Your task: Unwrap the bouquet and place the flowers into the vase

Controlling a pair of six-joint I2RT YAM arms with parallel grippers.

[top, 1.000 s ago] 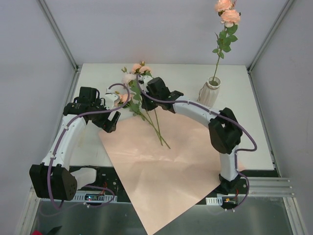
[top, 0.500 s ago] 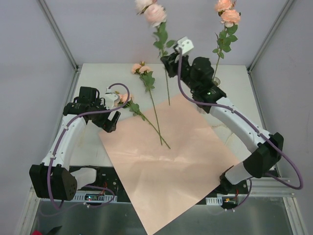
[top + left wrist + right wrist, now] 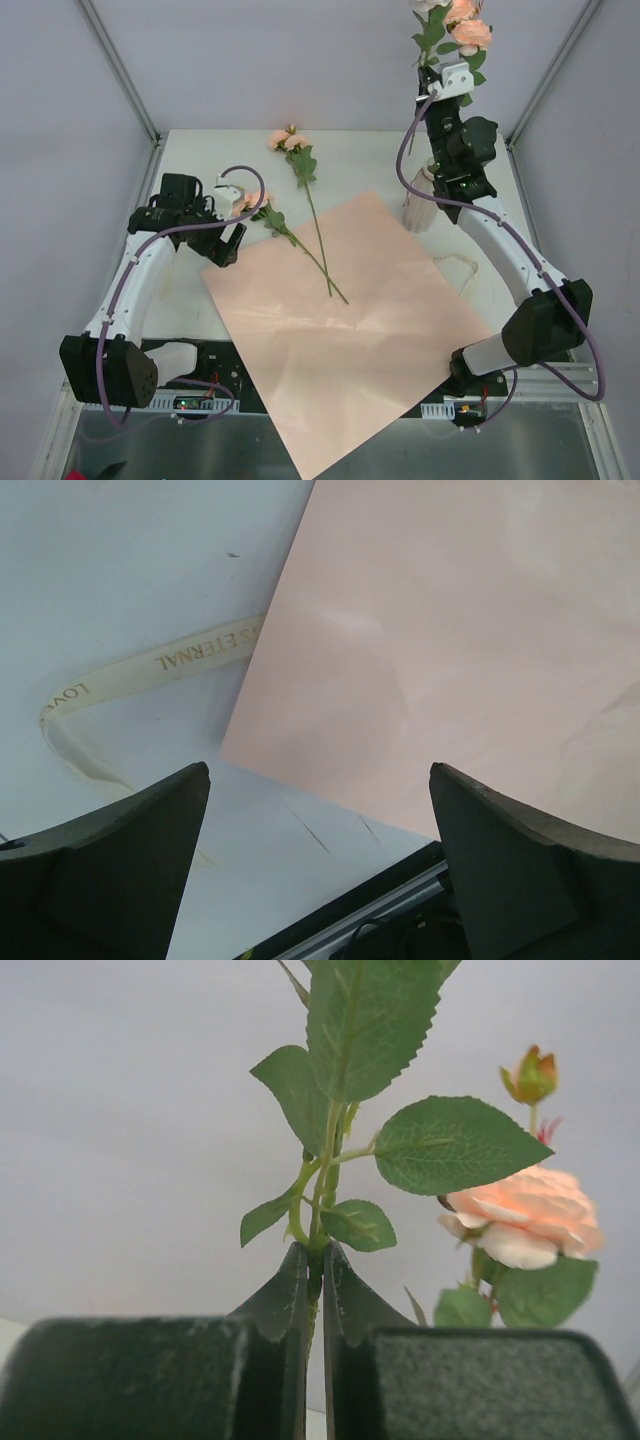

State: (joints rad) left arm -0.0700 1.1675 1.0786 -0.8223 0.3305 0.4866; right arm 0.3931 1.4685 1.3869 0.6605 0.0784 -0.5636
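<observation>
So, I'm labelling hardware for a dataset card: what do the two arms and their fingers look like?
Both the left arm and the right arm are white tubular links joined by bulky black joint housings. A purple cable loops loosely along each. The fingers are matte dark grey wedges, tapering to thin tips.

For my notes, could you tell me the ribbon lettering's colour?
Gold, on a cream ribbon, clearest in the left wrist view.

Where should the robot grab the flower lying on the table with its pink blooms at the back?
Grab the flower on its bare stem, between the leaves and where the other flower crosses it. Come straight down from above, pinching across it: the stem lies flat and thin there, and the blooms would probably squash.
</observation>
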